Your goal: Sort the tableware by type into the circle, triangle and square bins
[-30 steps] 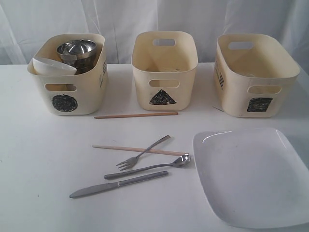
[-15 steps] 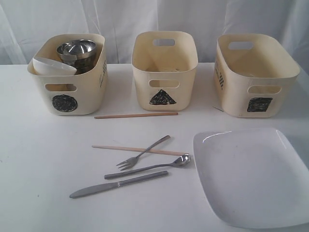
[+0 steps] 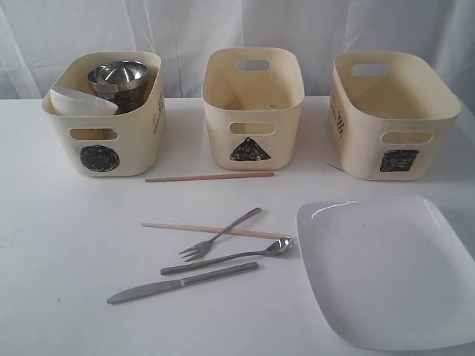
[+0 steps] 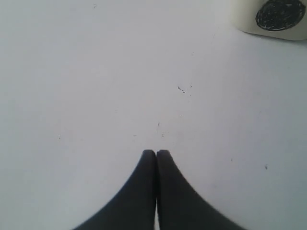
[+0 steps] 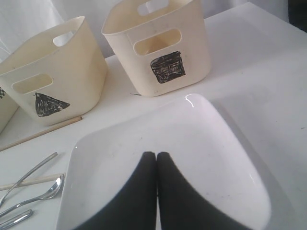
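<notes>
Three cream bins stand in a row at the back: circle bin (image 3: 100, 137), triangle bin (image 3: 252, 111), square bin (image 3: 393, 119). Steel bowls (image 3: 119, 76) and a white bowl (image 3: 82, 101) sit in the circle bin. On the table lie two chopsticks (image 3: 209, 176) (image 3: 171, 226), a fork (image 3: 219, 234), a spoon (image 3: 230, 256), a knife (image 3: 182, 282) and the large white plate (image 3: 390, 271). Neither arm shows in the exterior view. My left gripper (image 4: 156, 152) is shut over bare table near the circle bin (image 4: 273, 19). My right gripper (image 5: 157, 154) is shut, empty, above the plate (image 5: 201, 158).
The right wrist view shows the triangle bin (image 5: 53, 96), the square bin (image 5: 163, 52), a chopstick (image 5: 41, 132) and the spoon (image 5: 38, 194) beside the plate. White curtains hang behind the white table (image 3: 59, 245).
</notes>
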Action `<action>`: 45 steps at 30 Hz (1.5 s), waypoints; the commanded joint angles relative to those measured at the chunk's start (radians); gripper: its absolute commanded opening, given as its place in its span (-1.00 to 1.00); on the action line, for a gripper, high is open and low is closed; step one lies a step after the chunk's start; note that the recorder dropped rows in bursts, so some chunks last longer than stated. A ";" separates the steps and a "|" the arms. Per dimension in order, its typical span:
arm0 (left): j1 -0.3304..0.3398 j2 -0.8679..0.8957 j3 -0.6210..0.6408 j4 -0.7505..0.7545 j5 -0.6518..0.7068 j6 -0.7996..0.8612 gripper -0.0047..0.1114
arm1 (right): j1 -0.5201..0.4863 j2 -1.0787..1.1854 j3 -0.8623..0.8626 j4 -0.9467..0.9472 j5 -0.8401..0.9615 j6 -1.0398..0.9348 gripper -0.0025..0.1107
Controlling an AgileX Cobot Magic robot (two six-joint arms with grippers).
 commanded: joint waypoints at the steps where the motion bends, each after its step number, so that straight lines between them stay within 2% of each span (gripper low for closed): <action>1: 0.000 -0.005 0.006 0.003 0.022 -0.007 -0.92 | -0.004 -0.006 0.000 0.000 -0.006 0.000 -0.96; 10: 0.003 -0.012 0.006 -0.031 -0.003 0.042 -0.92 | -0.004 -0.006 0.000 0.000 -0.006 0.000 -0.96; 15: 0.056 -0.100 0.019 -0.023 0.004 0.086 -0.92 | -0.004 -0.006 0.000 0.000 -0.006 0.000 -0.96; 18: 0.117 -0.175 0.048 -0.027 -0.001 0.119 -0.92 | -0.004 -0.006 0.000 0.000 -0.006 0.000 -0.96; 21: 0.141 -0.214 0.092 -0.061 -0.009 0.122 -0.92 | -0.004 -0.006 0.000 0.000 -0.006 0.000 -0.96; 26: 0.137 -0.214 0.175 -0.065 -0.138 0.130 -0.92 | -0.004 -0.006 0.000 0.000 -0.006 0.000 -0.96; 31: 0.137 -0.214 0.297 -0.166 -0.145 0.130 -0.92 | -0.004 -0.006 0.000 0.000 -0.006 0.000 -0.96; 34: 0.134 -0.214 0.297 -0.201 -0.177 0.261 -0.92 | -0.004 -0.006 0.000 0.000 -0.006 0.000 -0.96; 40: 0.132 -0.214 0.297 -0.233 -0.182 0.306 -0.92 | -0.004 -0.006 0.000 0.000 -0.006 0.000 -0.96; 45: 0.104 -0.214 0.297 -0.270 -0.188 0.368 -0.92 | -0.004 -0.006 0.000 0.000 -0.006 0.000 -0.96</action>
